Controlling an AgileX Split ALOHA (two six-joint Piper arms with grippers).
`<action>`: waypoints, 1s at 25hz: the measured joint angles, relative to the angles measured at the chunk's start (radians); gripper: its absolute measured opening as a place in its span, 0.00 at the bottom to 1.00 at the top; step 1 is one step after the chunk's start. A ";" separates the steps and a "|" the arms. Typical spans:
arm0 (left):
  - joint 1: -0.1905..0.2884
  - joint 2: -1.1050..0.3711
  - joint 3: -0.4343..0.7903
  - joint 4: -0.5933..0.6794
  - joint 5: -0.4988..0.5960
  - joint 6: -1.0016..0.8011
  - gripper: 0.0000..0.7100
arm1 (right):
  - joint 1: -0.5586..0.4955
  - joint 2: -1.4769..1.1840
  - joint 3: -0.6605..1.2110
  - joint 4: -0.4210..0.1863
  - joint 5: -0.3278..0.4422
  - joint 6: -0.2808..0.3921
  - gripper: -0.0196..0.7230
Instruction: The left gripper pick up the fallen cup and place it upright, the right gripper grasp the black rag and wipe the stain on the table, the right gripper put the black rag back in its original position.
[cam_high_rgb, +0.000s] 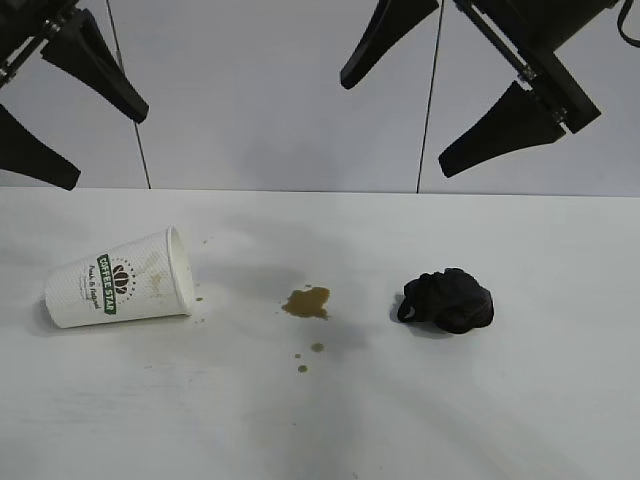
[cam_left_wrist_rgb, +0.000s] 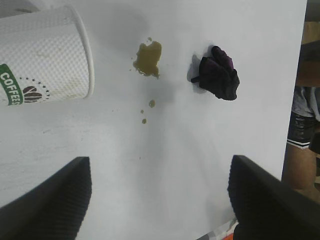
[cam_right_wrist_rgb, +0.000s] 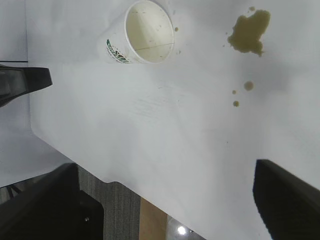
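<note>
**Both grippers high, nothing touched**

Above the table's (cam_high_rgb: 560, 420) left end I have the left gripper (cam_high_rgb: 62, 105) hanging with its fingers spread wide, holding nothing. Under it the paper coffee cup (cam_high_rgb: 122, 280) lies on its side, mouth toward the middle. The stain (cam_high_rgb: 306, 302) sits mid-table, the black rag (cam_high_rgb: 448, 300) right of it. Overhead, the right gripper (cam_high_rgb: 420, 90) gapes empty too.
</note>
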 joint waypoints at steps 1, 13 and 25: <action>0.000 0.000 0.000 0.000 0.000 0.000 0.77 | 0.000 0.000 0.000 0.000 0.000 0.000 0.90; 0.000 0.000 0.000 0.000 0.000 0.000 0.77 | 0.000 0.000 0.000 0.000 0.000 0.000 0.90; 0.000 0.000 0.000 0.000 -0.077 0.000 0.77 | 0.000 0.000 0.000 -0.011 -0.007 0.000 0.90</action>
